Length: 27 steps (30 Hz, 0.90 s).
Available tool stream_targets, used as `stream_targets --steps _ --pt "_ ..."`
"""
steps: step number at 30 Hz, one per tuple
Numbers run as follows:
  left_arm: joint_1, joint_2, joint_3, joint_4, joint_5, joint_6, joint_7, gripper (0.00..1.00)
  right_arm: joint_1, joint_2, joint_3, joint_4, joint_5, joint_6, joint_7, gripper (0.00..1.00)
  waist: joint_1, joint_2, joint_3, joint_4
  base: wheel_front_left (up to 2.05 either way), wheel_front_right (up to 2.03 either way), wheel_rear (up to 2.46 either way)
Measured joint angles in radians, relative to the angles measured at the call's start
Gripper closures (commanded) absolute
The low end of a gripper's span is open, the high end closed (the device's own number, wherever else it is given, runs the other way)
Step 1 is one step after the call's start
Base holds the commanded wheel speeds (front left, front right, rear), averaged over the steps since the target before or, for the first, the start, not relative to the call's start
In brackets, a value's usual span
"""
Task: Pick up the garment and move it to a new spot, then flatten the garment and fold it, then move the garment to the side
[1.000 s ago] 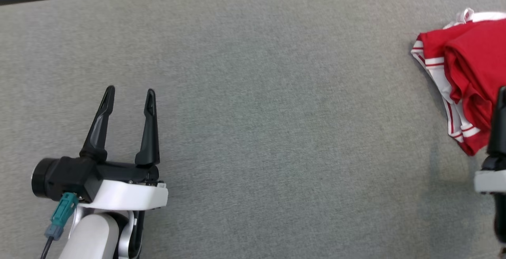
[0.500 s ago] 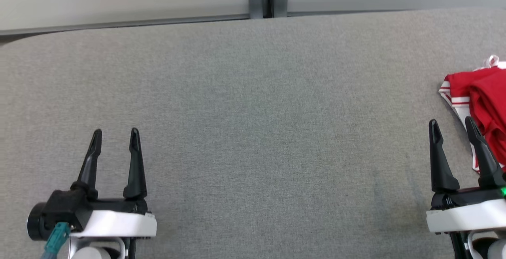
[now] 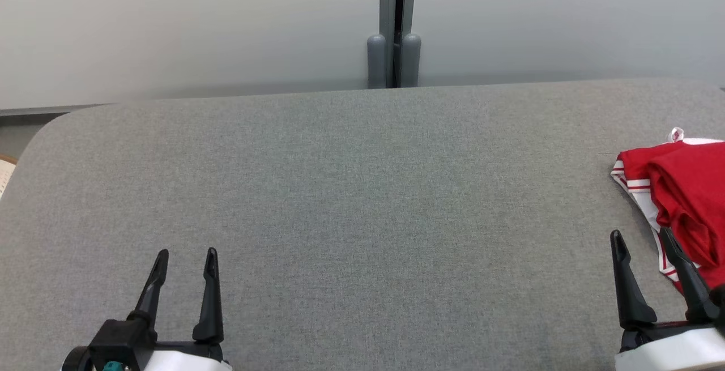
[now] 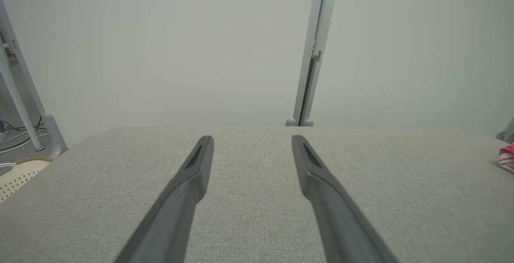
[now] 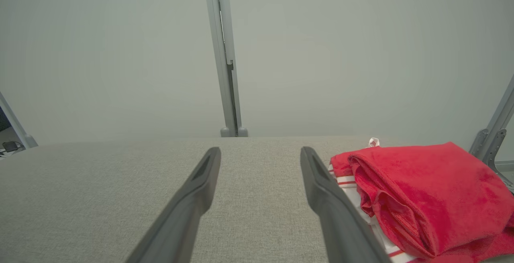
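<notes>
The garment [image 3: 682,201] is red with white striped trim, folded into a bundle at the right edge of the grey table [image 3: 362,190]. In the right wrist view the garment [image 5: 421,194] lies just right of my fingers. My right gripper [image 3: 640,235] stands open at the lower right, its right finger in front of the garment's near edge, nothing between the fingers. My left gripper [image 3: 187,254] is open and empty at the lower left, far from the garment. A small piece of the garment [image 4: 507,157] shows at the right edge of the left wrist view.
A pale partition wall with a grey post [image 3: 395,37] stands behind the table's far edge. A cream perforated basket [image 4: 16,172] sits beyond the table's left edge. The table's left far corner is rounded.
The head camera has tilted up, so the whole picture shifted down and the wall came into view. Both grippers stay open; the garment lies where it was.
</notes>
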<state>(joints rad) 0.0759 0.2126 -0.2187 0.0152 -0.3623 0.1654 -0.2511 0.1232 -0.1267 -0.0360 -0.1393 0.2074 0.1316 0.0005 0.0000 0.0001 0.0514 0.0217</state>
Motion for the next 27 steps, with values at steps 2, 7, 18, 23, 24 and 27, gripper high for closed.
stream_targets --steps 2,7,18,23,24,27 --pt "0.006 0.0 -0.003 0.005 0.0 0.0 0.001 0.0 0.007 0.0 -0.002 -0.001 0.0 0.0 0.002 0.0 0.0 0.0 -0.01 0.001 0.0 0.0 0.0" --pt "0.037 0.006 -0.01 0.015 -0.002 0.0 0.006 0.0 0.044 0.003 -0.012 -0.019 0.0 0.0 0.025 0.0 0.0 0.0 -0.053 0.004 0.0 0.0 0.0" --pt "0.04 0.019 -0.019 0.031 -0.005 0.006 0.026 0.0 0.056 0.009 -0.016 -0.046 -0.002 0.0 0.046 0.0 0.0 0.0 -0.062 -0.001 0.0 0.0 0.0" --pt "0.039 0.02 -0.02 0.035 -0.005 0.011 0.026 0.0 0.057 0.01 -0.016 -0.05 -0.003 0.0 0.049 0.0 0.0 0.0 -0.062 -0.001 0.0 0.0 0.0" --pt "0.039 0.021 -0.021 0.036 -0.005 0.012 0.026 0.0 0.057 0.011 -0.016 -0.051 -0.003 0.0 0.049 0.0 0.0 0.0 -0.062 -0.001 0.0 0.0 0.0" --pt "0.039 0.022 -0.021 0.037 -0.005 0.013 0.026 0.0 0.057 0.011 -0.016 -0.054 -0.003 0.0 0.05 0.0 0.0 0.0 -0.062 -0.002 0.0 0.0 0.0"
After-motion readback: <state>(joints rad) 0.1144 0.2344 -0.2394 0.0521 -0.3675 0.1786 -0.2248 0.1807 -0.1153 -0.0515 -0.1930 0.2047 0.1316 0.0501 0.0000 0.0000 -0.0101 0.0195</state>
